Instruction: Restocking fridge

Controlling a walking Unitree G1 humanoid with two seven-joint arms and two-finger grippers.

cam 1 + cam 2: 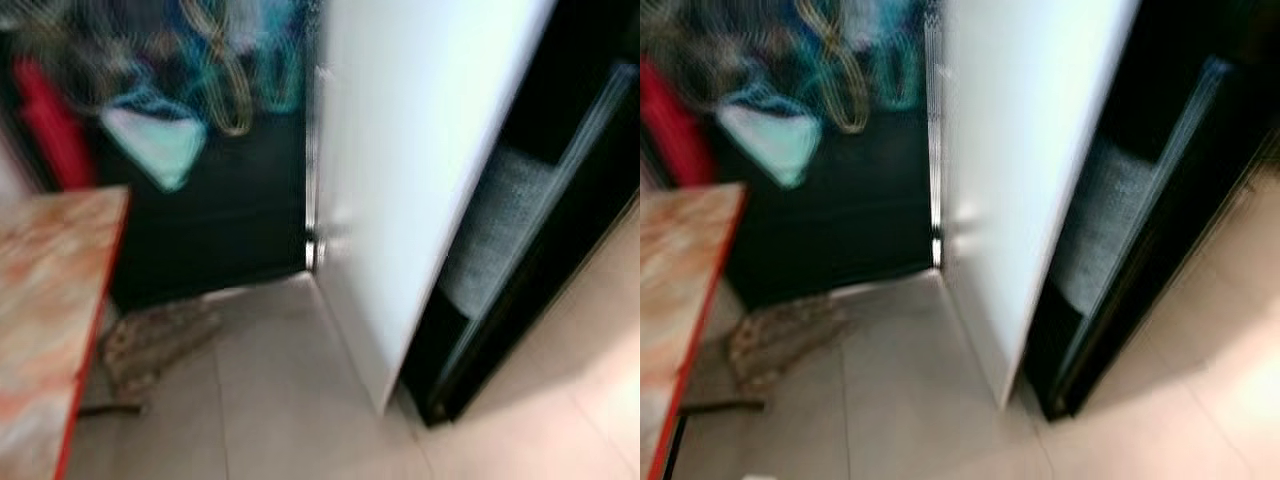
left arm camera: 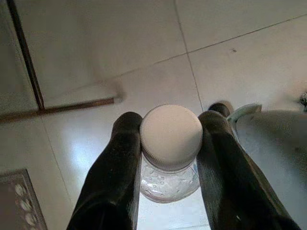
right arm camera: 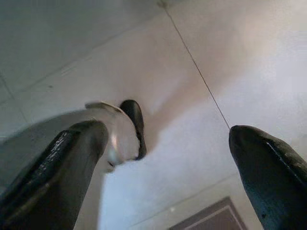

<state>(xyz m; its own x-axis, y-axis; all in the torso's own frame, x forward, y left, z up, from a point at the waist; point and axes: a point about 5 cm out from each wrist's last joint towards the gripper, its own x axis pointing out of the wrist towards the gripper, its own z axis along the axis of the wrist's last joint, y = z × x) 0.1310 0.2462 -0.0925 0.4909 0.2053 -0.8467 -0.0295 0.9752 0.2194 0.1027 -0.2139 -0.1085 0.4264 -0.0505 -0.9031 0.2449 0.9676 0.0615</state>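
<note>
- The left claw (image 2: 169, 143) grips a clear bottle (image 2: 169, 184) just under its white cap (image 2: 171, 135), one finger (image 2: 115, 172) on each side of the neck. The bottle's long axis runs away from the wrist toward the tiled floor (image 2: 96, 57), so it hangs cap-up, roughly upright.
- The right claw (image 3: 163, 158) stands wide apart and holds nothing; below it lie pale floor tiles and what looks like the robot's own foot.
- The fridge (image 1: 560, 250) stands ahead and to the robot's right. Its white door (image 1: 410, 170) is swung open, edge toward the camera, and the dark interior with a pale shelf or drawer (image 1: 495, 230) lies beyond the door on the right.
- My judgement: the coming move turns on this. The bottle is in the left claw, yet the opening lies to the right of the door, so the robot probably has to step or turn right round the door's edge before the left arm can reach a shelf. The right arm is nearer the opening but empty.
- A marbled table (image 1: 50, 300) with a red edge sits at the left; blurred hanging things fill the dark background behind it.
- The eye views show the fridge and door, both blurred. The wrist views show the grip and the floor sharply.
</note>
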